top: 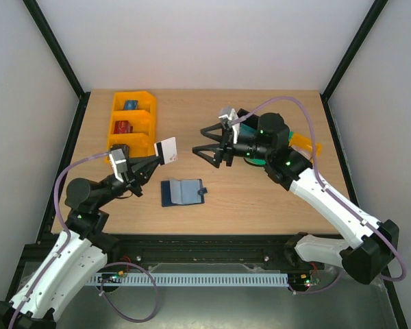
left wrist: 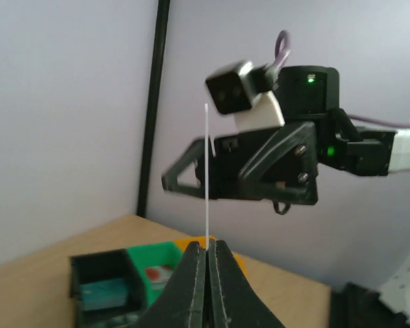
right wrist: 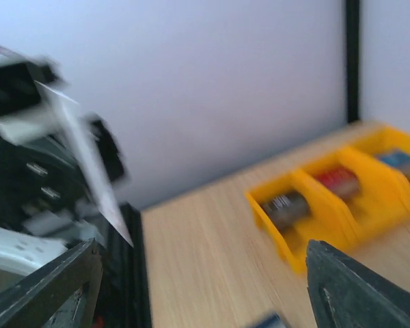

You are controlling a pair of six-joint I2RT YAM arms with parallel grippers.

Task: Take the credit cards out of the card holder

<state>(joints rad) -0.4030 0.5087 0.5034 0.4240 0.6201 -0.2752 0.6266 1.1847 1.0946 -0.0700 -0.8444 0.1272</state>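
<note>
The dark navy card holder (top: pixel 183 192) lies open on the table, its paler inner panels facing up. Above and to its left, my left gripper (top: pixel 157 158) is shut on a white credit card (top: pixel 168 150) held up in the air. The left wrist view shows that card (left wrist: pixel 206 178) edge-on, rising from between the closed left gripper (left wrist: pixel 208 250). My right gripper (top: pixel 199 141) hovers just right of the card, open with nothing between its fingers. In the blurred right wrist view the card (right wrist: pixel 89 171) stands at the left and the right gripper (right wrist: pixel 199 290) gapes wide.
A yellow three-section bin (top: pixel 131 123) with small blue and red items stands at the back left. A green bin (top: pixel 257 162) and an orange one (top: pixel 305 145) sit under the right arm. Black posts frame the table's edges.
</note>
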